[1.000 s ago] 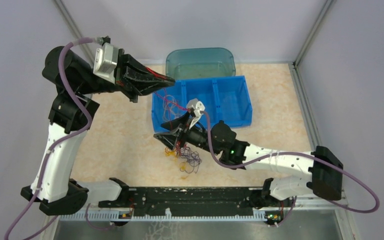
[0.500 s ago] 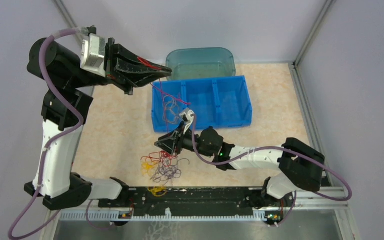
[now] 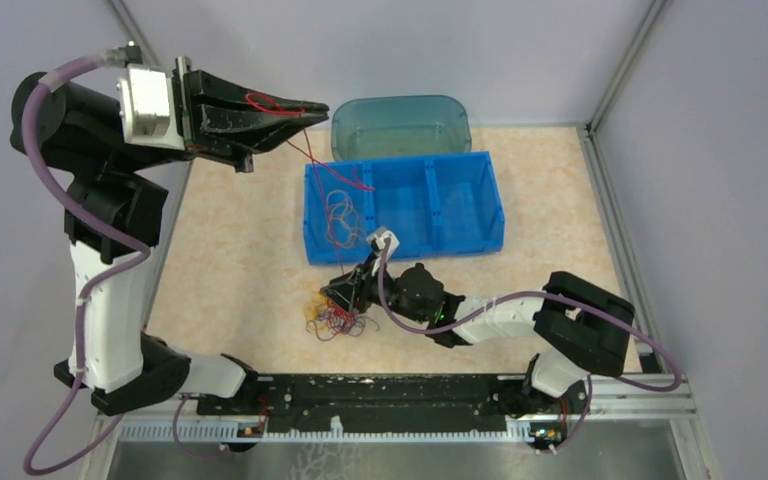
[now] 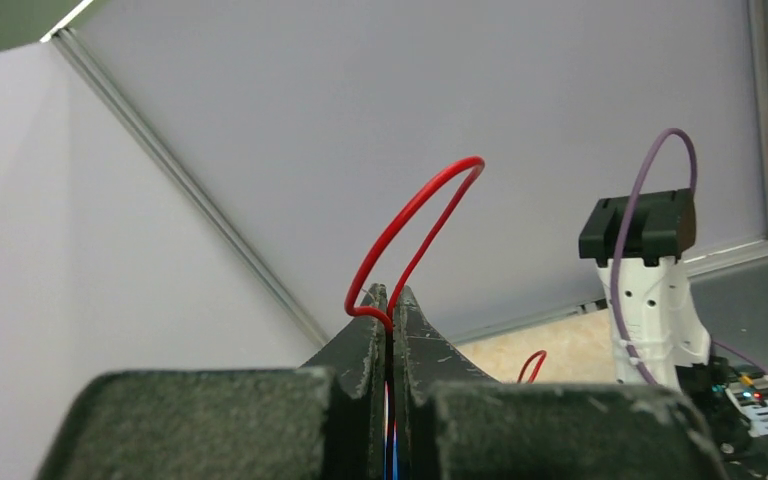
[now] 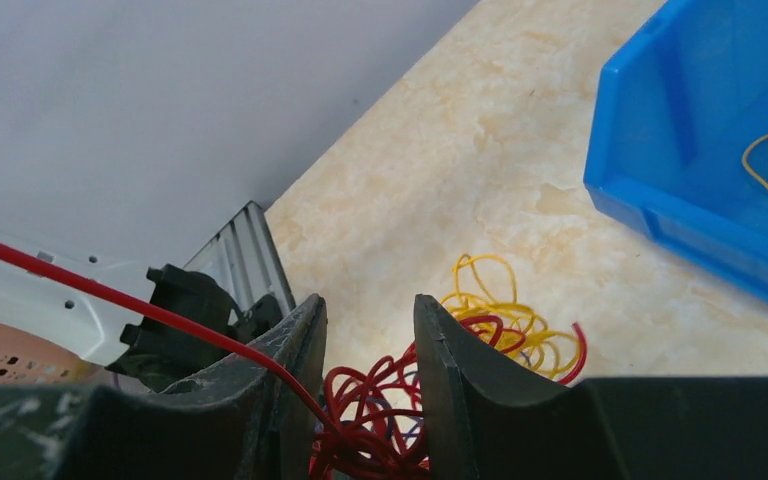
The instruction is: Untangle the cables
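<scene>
Cables (image 3: 338,318) are clumped near the blue bin's (image 3: 410,162) front, straddled by part-open right fingers (image 5: 290,360); one red strand (image 4: 447,176) is stretched past its left end into tightly closed left fingers (image 4: 365,340).

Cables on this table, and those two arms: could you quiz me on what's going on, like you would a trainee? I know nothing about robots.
1. True or false: the left hand is shut on a loop of red cable.
2. Where does the cable clump lie?
A. on the table
B. lifted clear into the air
C. on the floor outside
3. Fill in: the fingers of the right hand stand ___ (together or apart).

Key: 1 true; 2 A; 3 apart.
</scene>
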### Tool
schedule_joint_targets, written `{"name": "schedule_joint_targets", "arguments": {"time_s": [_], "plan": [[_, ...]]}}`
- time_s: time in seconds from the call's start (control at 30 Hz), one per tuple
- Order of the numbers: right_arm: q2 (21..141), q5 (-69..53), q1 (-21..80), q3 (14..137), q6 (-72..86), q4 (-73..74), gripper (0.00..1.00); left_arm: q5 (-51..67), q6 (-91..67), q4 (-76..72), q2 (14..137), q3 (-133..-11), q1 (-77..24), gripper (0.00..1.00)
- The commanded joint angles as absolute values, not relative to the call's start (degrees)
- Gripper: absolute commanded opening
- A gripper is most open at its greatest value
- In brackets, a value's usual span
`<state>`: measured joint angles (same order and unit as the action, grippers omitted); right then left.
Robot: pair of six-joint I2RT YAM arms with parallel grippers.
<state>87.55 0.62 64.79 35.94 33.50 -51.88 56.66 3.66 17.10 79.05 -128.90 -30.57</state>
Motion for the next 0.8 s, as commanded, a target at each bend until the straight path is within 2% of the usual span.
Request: {"name": "schedule_joint_targets", "arguments": {"time_s": [0.0, 0.5, 0.6, 0.67, 0.77], "plan": [[89.24, 3.32, 64.48, 34.01, 32.67, -50.62, 0.39, 51.21, 7.12, 5.8, 77.75, -131.42, -30.78, 0.0], [91.92, 8.39, 64.72, 31.73, 32.23, -50.97, 0.52, 41.63, 28.62, -15.76, 77.44, -134.7, -30.82, 0.0], [91.18, 8.34, 64.89, 31.64, 31.46, -50.68, 0.62, 41.51, 27.1, -11.82, 77.56, -136.32, -30.76, 0.0], [88.12, 8.14, 64.9, 31.85, 30.59, -49.64, 0.65, 43.77, 26.6, -6.11, 75.31, -132.6, -30.76, 0.0], [81.88, 5.98, 64.93, 32.78, 28.2, -46.1, 0.7, 46.82, 25.55, -2.8, 69.46, -119.16, -30.78, 0.0]]}}
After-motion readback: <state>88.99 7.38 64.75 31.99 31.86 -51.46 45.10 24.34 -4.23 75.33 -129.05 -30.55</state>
